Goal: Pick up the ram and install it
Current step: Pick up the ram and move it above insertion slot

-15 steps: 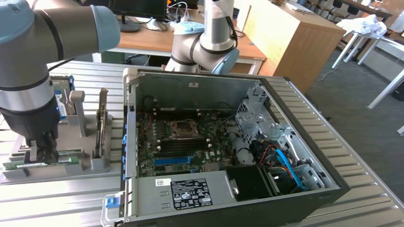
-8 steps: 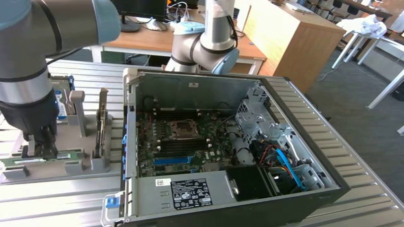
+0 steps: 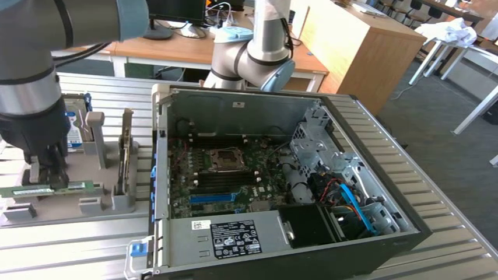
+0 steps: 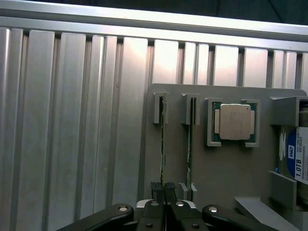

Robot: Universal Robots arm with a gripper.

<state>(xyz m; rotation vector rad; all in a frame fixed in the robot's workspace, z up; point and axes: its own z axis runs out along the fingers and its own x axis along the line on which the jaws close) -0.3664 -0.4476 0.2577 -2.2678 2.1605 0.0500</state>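
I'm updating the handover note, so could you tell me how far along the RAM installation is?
Done: the gripper is shut on the ram. In hand: that stick, already lifted from the grey holder tray. Left: carrying it to the open computer case and seating it in the black memory slots, which look empty.

The hand (image 3: 49, 178) points downward, pinched shut.

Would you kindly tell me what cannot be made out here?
Exterior view: the end effector covers part of the ram.
Wrist view: the ram is edge-on, its chips hidden.
Wrist view: the hard drive is cut by the edge.
Exterior view: motherboard slots too small to judge.
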